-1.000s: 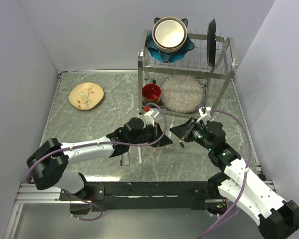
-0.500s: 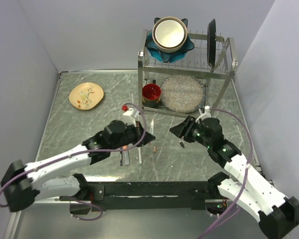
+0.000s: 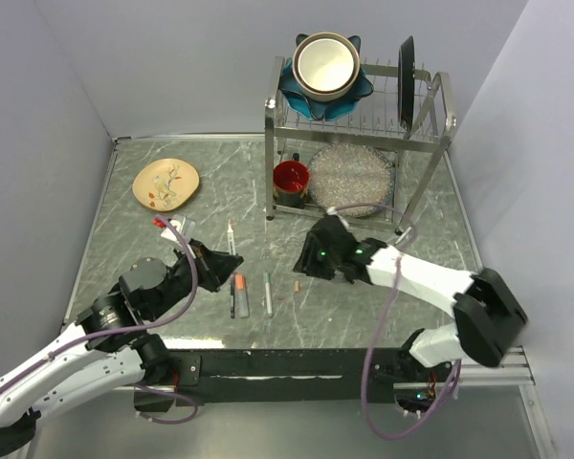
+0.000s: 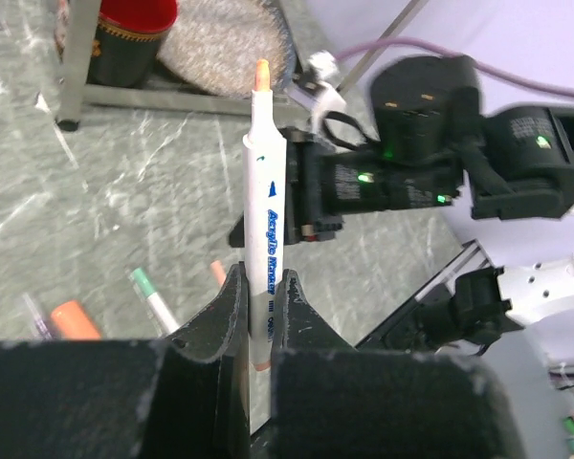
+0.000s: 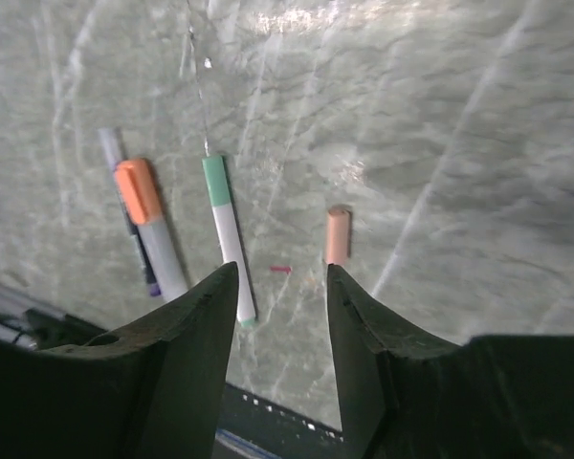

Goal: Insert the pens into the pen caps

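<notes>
My left gripper (image 4: 261, 283) is shut on a white pen (image 4: 265, 191) with an orange tip, held upright off the table; from above this gripper (image 3: 213, 271) sits at the near left. My right gripper (image 5: 282, 275) stands open and holds nothing, hovering just above the table. A loose salmon pen cap (image 5: 337, 235) lies beyond its right finger. A white pen with a green cap (image 5: 228, 225), a grey pen with an orange cap (image 5: 148, 225) and a thin dark pen (image 5: 124, 186) lie side by side to its left. From above the cap (image 3: 297, 286) lies beside the right gripper (image 3: 306, 265).
A metal dish rack (image 3: 359, 134) stands at the back with a bowl (image 3: 324, 65) on top, a red cup (image 3: 291, 178) and a glass plate (image 3: 349, 179) beneath it. A floral plate (image 3: 165, 184) lies at the back left.
My left arm has pulled back to the near left, carrying the white pen. My right arm has swung left over the salmon cap and its jaws have opened.
</notes>
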`<state>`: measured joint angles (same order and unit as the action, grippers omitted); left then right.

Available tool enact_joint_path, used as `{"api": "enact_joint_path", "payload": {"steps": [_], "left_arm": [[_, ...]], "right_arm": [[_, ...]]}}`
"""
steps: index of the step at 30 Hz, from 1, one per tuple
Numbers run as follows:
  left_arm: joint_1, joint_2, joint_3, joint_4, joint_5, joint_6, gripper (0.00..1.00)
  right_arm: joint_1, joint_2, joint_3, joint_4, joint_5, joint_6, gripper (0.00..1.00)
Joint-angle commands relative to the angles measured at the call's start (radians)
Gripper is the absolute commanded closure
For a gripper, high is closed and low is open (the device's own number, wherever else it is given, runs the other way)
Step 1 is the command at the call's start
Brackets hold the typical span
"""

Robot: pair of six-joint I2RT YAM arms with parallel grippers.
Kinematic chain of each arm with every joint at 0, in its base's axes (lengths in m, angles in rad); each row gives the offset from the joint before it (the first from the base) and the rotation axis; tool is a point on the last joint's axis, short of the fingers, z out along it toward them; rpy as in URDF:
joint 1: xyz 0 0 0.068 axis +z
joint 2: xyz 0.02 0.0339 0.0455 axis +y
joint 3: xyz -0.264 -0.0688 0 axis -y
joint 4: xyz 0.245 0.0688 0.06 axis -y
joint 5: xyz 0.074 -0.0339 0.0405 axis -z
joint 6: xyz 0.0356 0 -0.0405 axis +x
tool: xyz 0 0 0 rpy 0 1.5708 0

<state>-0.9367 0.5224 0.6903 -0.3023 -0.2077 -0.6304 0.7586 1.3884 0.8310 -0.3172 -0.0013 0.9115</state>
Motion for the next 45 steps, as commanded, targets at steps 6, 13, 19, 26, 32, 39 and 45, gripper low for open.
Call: {"api": "enact_joint_path", "payload": {"steps": [6, 13, 19, 26, 32, 39, 45], "left_arm": [[-0.002, -0.048, 0.020, -0.075, -0.039, 0.026, 0.99], [-0.007, -0.048, 0.018, -0.080, -0.022, 0.024, 0.99], [-0.010, -0.056, 0.018, -0.078, -0.027, 0.026, 0.99], [-0.014, -0.055, 0.015, -0.077, -0.029, 0.023, 0.99], [-0.014, -0.038, 0.015, -0.078, -0.024, 0.020, 0.99], [-0.014, -0.025, 0.009, -0.066, -0.018, 0.006, 0.99], [-0.013, -0.002, -0.006, -0.044, 0.001, -0.011, 0.99]], "right_arm": [[0.104, 0.254, 0.203, -0.140, 0.161, 0.000, 0.53], [0.133, 0.340, 0.267, -0.212, 0.216, 0.001, 0.55], [0.139, 0.368, 0.261, -0.215, 0.215, 0.003, 0.56], [0.146, 0.382, 0.232, -0.198, 0.210, 0.000, 0.59], [0.163, 0.408, 0.232, -0.217, 0.241, -0.011, 0.67], [0.202, 0.448, 0.260, -0.257, 0.258, -0.037, 0.69], [0.215, 0.452, 0.244, -0.234, 0.264, -0.054, 0.81]]}}
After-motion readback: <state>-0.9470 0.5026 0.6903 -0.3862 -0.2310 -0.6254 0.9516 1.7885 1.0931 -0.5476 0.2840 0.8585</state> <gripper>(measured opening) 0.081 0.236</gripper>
